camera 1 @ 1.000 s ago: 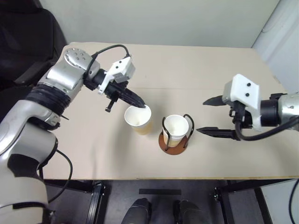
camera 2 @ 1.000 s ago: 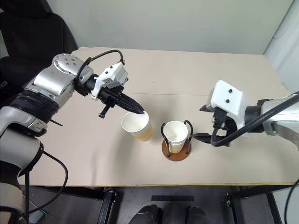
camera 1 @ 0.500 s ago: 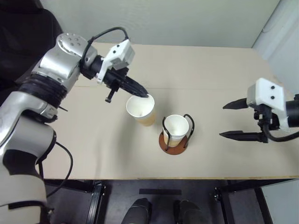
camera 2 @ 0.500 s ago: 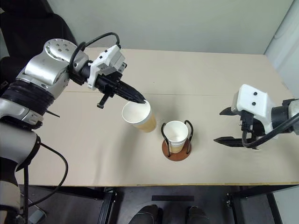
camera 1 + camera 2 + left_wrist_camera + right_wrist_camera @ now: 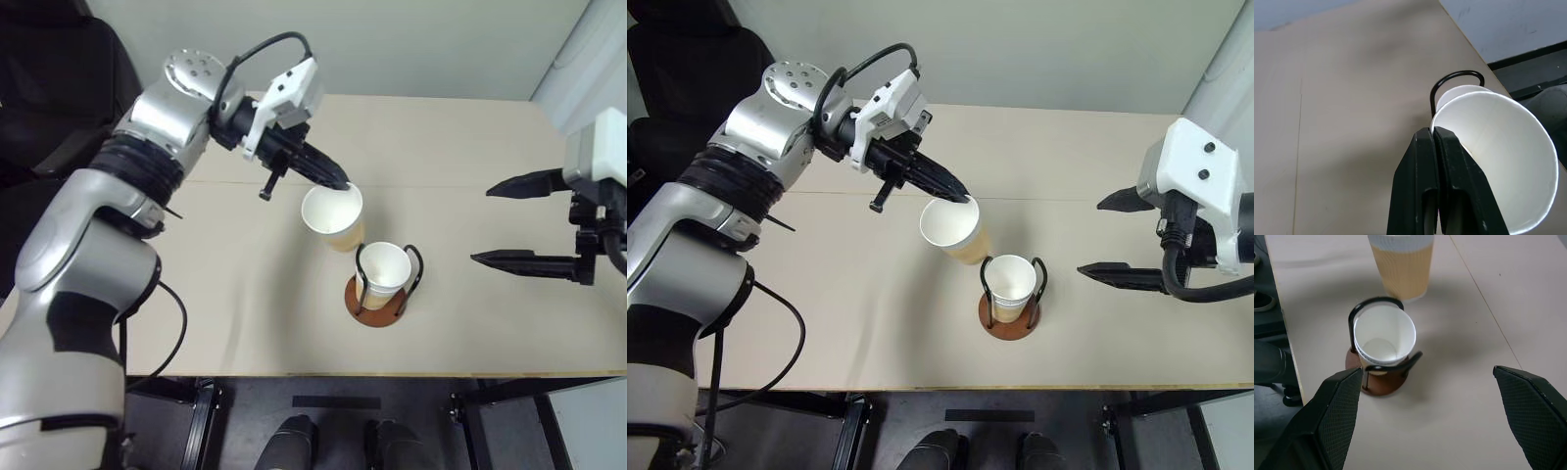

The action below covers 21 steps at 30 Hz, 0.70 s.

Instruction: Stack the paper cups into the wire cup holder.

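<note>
Cup (image 5: 333,215) pinched at rim by left gripper (image 5: 342,183), held tilted above table (image 5: 196,294), just beside holder (image 5: 380,299) containing nested cups (image 5: 384,271). Right gripper (image 5: 509,223) spread wide, empty, well apart.

The held paper cup (image 5: 1402,265) is cut off at its rim in the right wrist view. How many cups are nested in the wire cup holder (image 5: 377,299) can't really be told.

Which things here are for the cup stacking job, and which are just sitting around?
For the job:
- held paper cup, pinched at its rim by the left gripper
- cups in the wire cup holder
- open right gripper

Just around:
- table
- black chair
</note>
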Tool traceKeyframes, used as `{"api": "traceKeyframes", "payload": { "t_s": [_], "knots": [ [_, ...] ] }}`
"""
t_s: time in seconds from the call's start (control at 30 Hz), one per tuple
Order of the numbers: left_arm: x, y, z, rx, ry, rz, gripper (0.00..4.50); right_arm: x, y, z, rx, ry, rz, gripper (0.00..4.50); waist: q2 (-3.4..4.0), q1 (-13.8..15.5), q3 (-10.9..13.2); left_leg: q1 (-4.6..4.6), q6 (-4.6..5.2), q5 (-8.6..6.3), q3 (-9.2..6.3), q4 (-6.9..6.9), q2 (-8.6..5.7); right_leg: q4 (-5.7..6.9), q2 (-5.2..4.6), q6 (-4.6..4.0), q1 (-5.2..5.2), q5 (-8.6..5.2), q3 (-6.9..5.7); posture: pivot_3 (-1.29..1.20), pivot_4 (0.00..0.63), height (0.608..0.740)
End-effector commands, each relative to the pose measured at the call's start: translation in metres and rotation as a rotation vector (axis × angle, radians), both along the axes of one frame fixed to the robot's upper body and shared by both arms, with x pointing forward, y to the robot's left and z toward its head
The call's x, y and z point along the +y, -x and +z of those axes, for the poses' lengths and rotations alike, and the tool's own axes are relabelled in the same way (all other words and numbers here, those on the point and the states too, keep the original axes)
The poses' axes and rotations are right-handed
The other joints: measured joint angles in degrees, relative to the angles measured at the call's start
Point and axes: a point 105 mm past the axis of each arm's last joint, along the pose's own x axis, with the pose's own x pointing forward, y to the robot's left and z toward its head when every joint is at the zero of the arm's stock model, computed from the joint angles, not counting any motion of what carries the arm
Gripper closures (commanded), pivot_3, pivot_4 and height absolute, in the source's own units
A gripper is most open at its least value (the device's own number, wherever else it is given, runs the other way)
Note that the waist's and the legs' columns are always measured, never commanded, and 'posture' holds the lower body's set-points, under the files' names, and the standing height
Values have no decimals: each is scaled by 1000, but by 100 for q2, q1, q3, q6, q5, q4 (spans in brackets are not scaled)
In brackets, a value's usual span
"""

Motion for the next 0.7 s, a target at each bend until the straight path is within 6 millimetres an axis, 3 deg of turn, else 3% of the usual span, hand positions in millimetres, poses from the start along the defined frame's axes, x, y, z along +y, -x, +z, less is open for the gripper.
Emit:
{"api": "traceKeyframes", "payload": {
  "t_s": [0.03, 0.3, 0.53, 0.7],
  "knots": [
    [-1, 5, 26, -85, 12, -28, 4465, 1, 11, 16, -70, 2, -20, 137, -1, 7, 2, -2, 0, -1, 0, -3, -1, -1, -1, 2, -3, -1, -1, 0, 150, 740],
    [2, 2, 35, -96, 36, 0, 4465, 2, 15, 15, -55, -12, -40, 137, -1, 5, 5, 0, 8, -10, 13, 6, -3, 0, 4, 18, -5, -10, 5, 0, 150, 740],
    [-10, 4, 29, -66, 27, -36, 4465, 3, 17, 14, -49, -2, -39, 137, 4, 45, 9, -8, 23, -20, 9, 24, -3, 6, -8, 31, -4, -17, 10, 0, 150, 740],
    [-26, 10, 37, -59, 64, -84, 4465, 2, 19, 15, -61, -5, -51, 137, 1, 68, 8, -9, 32, -29, 27, 38, -10, 6, 3, 37, -1, -21, 1, 0, 150, 740]
  ]
}}
